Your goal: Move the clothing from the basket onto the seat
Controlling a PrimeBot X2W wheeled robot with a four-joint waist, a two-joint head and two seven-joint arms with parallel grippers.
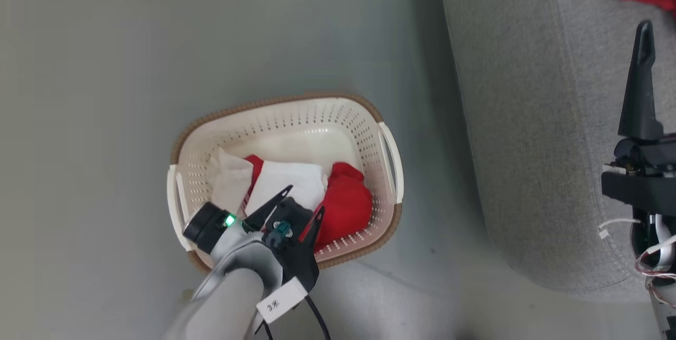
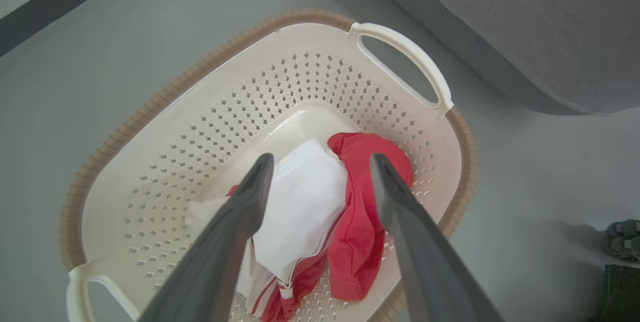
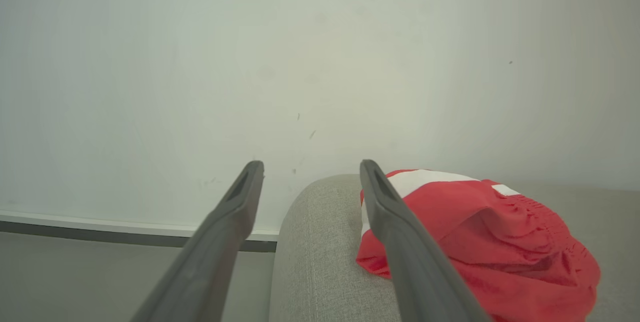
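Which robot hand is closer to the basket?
Left. The left hand hangs open just above the basket, over the clothes inside it. The right hand is off to the side, by the sofa.

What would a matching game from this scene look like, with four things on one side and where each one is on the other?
Things:
1. basket
2. red garment
3. left fingers
4. right fingers

Places:
a. lying on the grey sofa
b. open over the clothing in the basket
c. on the floor beside the sofa
d. open and empty, over the sofa

Pairs: 1-c, 2-a, 3-b, 4-d.
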